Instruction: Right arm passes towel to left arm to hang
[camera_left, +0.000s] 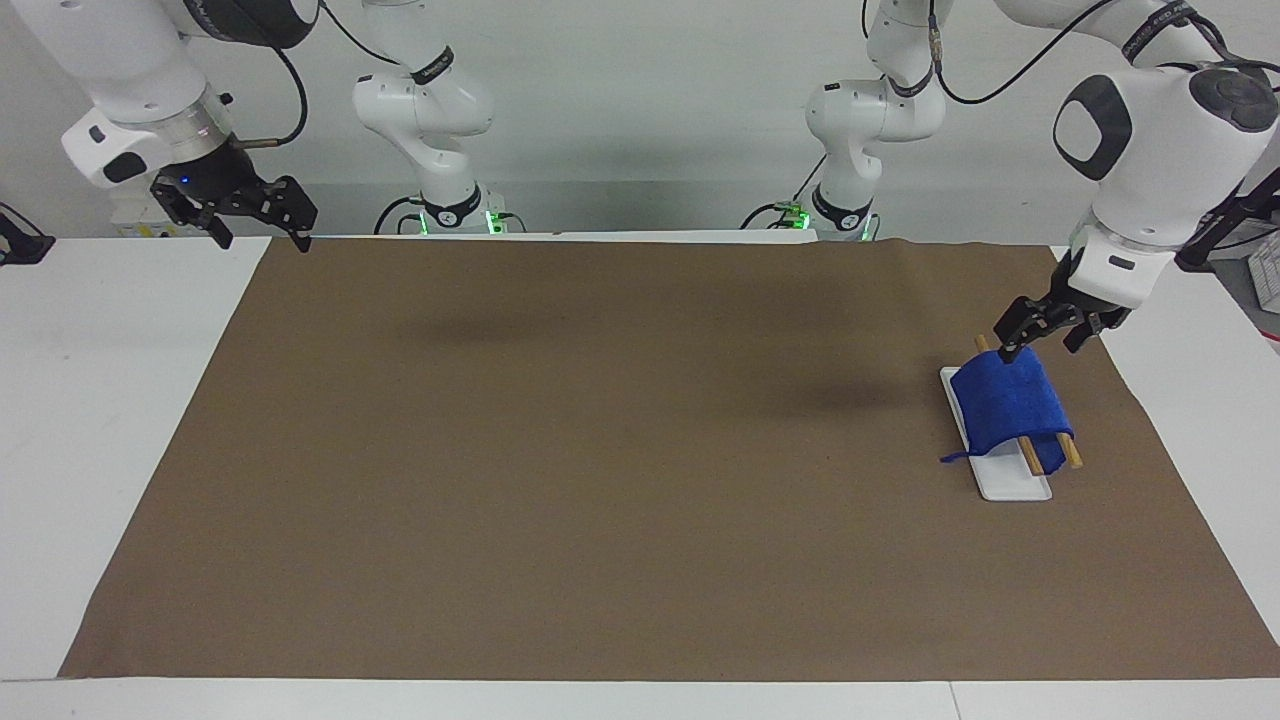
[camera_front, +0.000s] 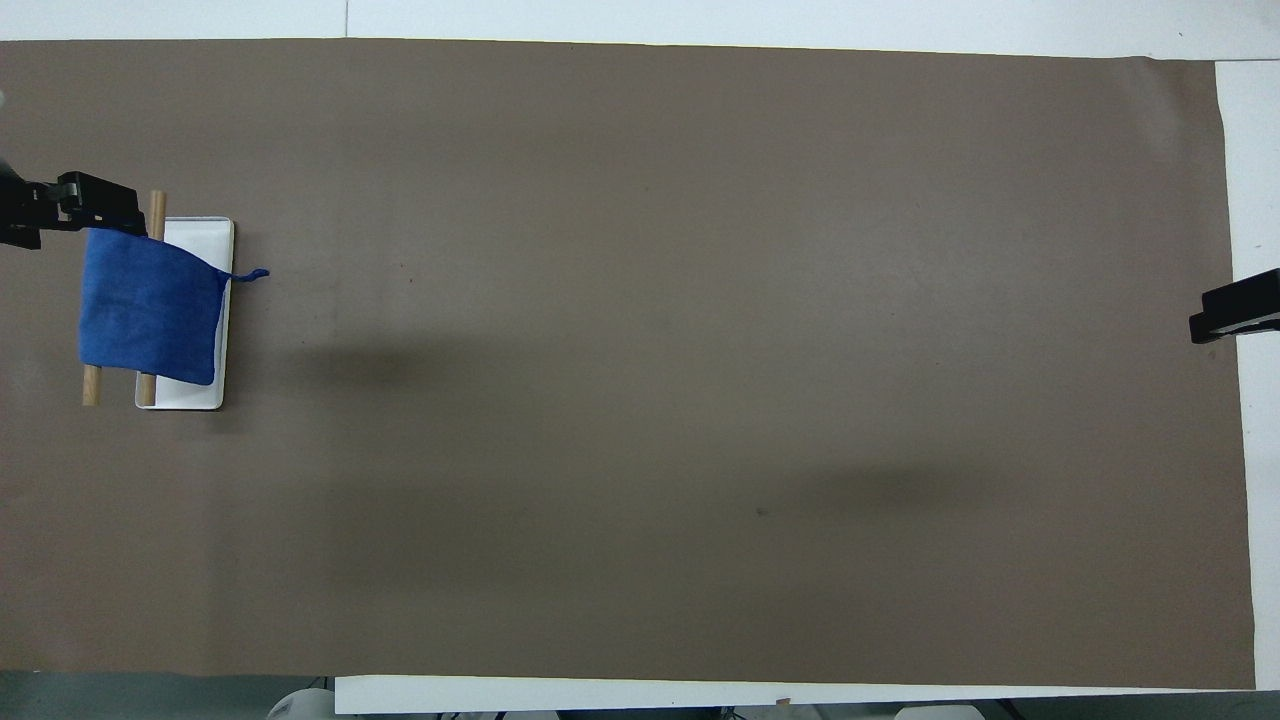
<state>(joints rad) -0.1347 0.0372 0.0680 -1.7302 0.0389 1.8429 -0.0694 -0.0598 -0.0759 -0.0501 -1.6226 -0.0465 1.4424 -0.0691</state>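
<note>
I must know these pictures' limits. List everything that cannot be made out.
- Contact: the open jaws of the left arm overlap the towel's edge in the facing view; touching or above it, cannot tell.
- Overhead view: the frame edge cuts off the right arm's jaws; only a black tip shows.
- The rods' middles and part of the white base lie under the towel, both views.

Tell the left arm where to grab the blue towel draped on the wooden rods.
Probably best to pinch the small royal-blue cloth towel at its arched top, between the two wooden rods, coming straight down. The cloth seems to bridge that gap unsupported, and the open left tool is up over its edge.
</note>
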